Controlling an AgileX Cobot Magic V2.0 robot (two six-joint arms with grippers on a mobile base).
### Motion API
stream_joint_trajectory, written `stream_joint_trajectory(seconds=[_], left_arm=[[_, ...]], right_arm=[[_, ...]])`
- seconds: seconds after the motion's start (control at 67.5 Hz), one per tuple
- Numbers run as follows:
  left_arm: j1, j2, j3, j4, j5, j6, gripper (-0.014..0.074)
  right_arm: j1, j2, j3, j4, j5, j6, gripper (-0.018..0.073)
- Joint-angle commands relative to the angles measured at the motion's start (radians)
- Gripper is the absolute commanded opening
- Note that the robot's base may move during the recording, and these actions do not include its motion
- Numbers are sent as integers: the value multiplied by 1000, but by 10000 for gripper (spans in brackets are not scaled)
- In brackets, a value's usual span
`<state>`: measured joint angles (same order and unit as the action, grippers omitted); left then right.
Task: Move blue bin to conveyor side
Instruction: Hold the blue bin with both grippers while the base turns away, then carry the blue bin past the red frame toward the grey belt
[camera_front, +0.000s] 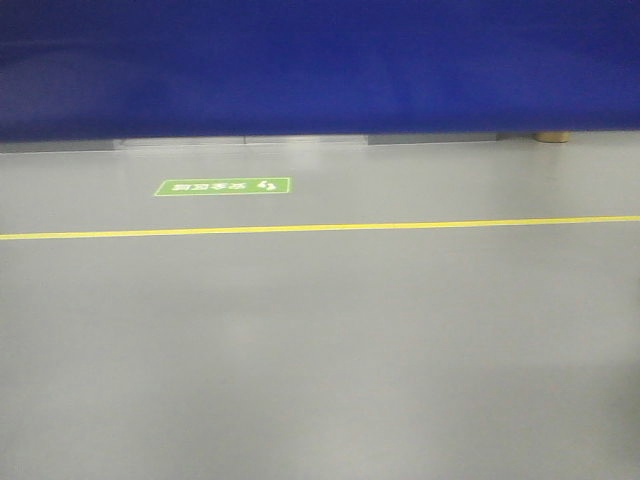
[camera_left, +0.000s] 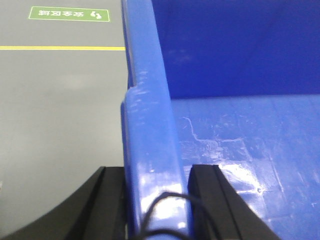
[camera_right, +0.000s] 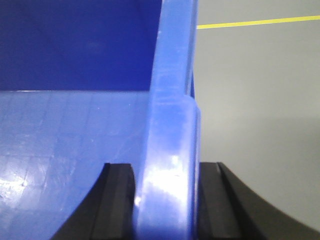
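Note:
The blue bin (camera_front: 320, 65) fills the top of the front view as a wide blue wall held above the grey floor. In the left wrist view its left rim (camera_left: 147, 115) runs up the frame, and my left gripper (camera_left: 157, 185) is shut on that rim, one black finger outside, one inside. My right gripper (camera_right: 165, 185) is shut on the bin's right rim (camera_right: 172, 100) the same way. The bin's scuffed inner floor (camera_left: 240, 145) shows empty in both wrist views. No conveyor is in view.
Grey floor (camera_front: 320, 350) lies below, crossed by a yellow line (camera_front: 320, 227). A green floor sign (camera_front: 222, 186) sits just beyond the line at left. A tan object (camera_front: 550, 136) peeks out under the bin's edge at far right.

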<state>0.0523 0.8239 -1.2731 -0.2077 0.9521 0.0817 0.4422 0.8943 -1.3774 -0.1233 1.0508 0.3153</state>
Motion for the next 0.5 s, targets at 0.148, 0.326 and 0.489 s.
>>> stream_joint_trajectory(seconds=[0.148, 0.326, 0.489], left_arm=[[-2, -16, -19, 10, -111, 23, -16], [-2, -16, -19, 10, -111, 23, -16], [-2, -16, -19, 10, -111, 23, -16]], right_arm=[[-8, -20, -17, -73, -102, -17, -81], [-8, -20, -17, -73, -104, -17, -81], [-8, -20, -17, -73, -109, -17, -81]])
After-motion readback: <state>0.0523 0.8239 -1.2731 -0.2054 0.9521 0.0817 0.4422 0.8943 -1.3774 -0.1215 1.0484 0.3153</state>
